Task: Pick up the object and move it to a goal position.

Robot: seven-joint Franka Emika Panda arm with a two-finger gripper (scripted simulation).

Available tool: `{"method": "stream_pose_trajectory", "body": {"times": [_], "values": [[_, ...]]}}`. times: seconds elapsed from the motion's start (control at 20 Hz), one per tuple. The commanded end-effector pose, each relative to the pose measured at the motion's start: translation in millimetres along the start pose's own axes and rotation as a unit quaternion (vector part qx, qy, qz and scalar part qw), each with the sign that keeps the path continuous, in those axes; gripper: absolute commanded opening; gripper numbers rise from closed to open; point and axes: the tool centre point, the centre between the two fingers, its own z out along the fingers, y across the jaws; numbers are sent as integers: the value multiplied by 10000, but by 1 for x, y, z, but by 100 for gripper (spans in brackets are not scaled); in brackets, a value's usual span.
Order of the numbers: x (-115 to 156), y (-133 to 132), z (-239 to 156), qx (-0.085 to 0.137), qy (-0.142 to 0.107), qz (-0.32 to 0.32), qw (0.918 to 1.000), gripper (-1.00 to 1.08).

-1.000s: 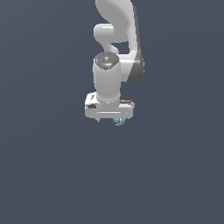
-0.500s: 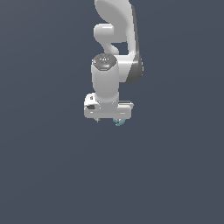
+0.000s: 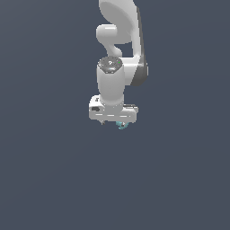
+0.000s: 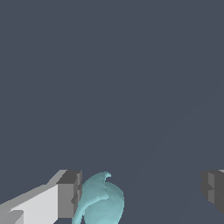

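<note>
Teal object — smooth, rounded, curved to a tip — sits against one grey finger pad of the white gripper, fingers spread wide.

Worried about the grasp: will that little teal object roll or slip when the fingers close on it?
The teal object looks rounded, not flat-faced, so it may roll or twist. It sits beside one finger of the open gripper, so closing would probably push it sideways first.
</note>
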Motion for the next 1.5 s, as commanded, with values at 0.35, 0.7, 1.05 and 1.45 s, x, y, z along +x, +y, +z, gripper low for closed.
{"method": "stream_pose_trajectory", "body": {"times": [0.35, 0.7, 1.05, 1.45], "values": [[-21, -14, 15, -18, -38, 883, 9961, 100], [-40, -24, 28, -44, -65, 1694, 9855, 100], [-61, -34, 40, -77, -85, 2497, 9682, 100], [-82, -41, 51, -115, -96, 3274, 9448, 100]]}}
